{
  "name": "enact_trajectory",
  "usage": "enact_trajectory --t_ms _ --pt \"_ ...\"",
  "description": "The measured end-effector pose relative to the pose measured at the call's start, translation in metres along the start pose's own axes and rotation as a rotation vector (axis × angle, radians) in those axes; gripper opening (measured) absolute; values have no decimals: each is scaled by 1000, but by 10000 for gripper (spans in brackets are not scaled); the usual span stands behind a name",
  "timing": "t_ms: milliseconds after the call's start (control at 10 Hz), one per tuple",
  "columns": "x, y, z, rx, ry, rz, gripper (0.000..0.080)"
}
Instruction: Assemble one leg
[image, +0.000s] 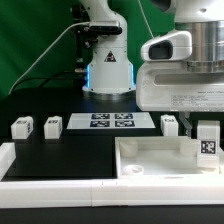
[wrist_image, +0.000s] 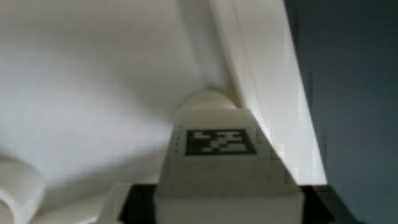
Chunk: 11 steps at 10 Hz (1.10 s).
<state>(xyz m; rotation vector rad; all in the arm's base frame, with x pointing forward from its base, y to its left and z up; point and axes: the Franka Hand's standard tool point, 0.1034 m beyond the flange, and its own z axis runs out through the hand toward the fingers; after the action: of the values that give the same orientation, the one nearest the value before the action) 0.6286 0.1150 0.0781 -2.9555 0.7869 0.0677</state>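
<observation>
My gripper (image: 206, 128) is shut on one white leg (image: 207, 147), whose tag faces the exterior camera. The leg hangs upright over the right part of the large white tray-like piece (image: 150, 160), close to its right rim. In the wrist view the held leg (wrist_image: 222, 140) points down at the tray floor (wrist_image: 107, 90), right beside the rim wall (wrist_image: 267, 80). Black fingers (wrist_image: 146, 200) flank the leg on both sides. A round corner socket (wrist_image: 18, 190) shows at the edge. I cannot tell whether the leg touches the tray.
Three other legs lie on the black table: two at the exterior view's left (image: 20, 128) (image: 52, 126) and one behind the tray (image: 170, 124). The marker board (image: 112, 121) lies in front of the robot base (image: 108, 70). A white border rail (image: 50, 168) runs along the front.
</observation>
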Motion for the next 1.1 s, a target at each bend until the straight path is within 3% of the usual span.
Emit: enact_trajectory --t_ms 700,1100 --pt "-1 -1 1 10 -8 690 293" --pt "-1 -2 2 18 -15 893 293"
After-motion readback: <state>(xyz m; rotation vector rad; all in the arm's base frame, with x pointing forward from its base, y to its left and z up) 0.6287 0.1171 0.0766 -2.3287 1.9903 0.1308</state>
